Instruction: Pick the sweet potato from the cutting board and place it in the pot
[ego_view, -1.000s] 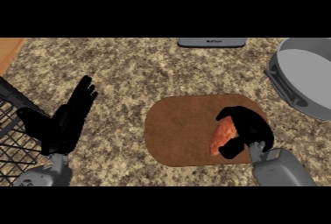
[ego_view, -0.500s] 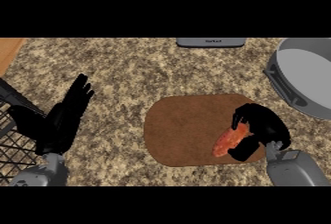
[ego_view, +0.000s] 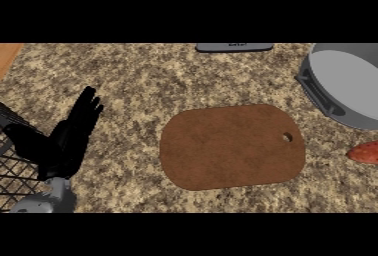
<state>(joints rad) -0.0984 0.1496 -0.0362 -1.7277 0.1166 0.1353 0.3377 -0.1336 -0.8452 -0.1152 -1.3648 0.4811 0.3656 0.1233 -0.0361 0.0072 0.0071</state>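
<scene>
The orange sweet potato (ego_view: 365, 152) shows at the right edge of the head view, off the brown cutting board (ego_view: 232, 145), partly cut off by the frame. I cannot tell whether it lies on the counter or is held. The grey pot (ego_view: 345, 82) stands at the upper right, above the sweet potato. My right hand is out of view. My left hand (ego_view: 68, 137) rests at the left with its fingers straight and holds nothing.
A black wire rack (ego_view: 13, 165) sits at the lower left, next to my left hand. A grey flat device (ego_view: 234, 47) lies at the counter's far edge. A wooden strip (ego_view: 7, 55) shows at the top left corner.
My right hand, which was curled on the sweet potato over the board, has moved right and left the view. The sweet potato went right with it, off the board. The left hand barely moved.
</scene>
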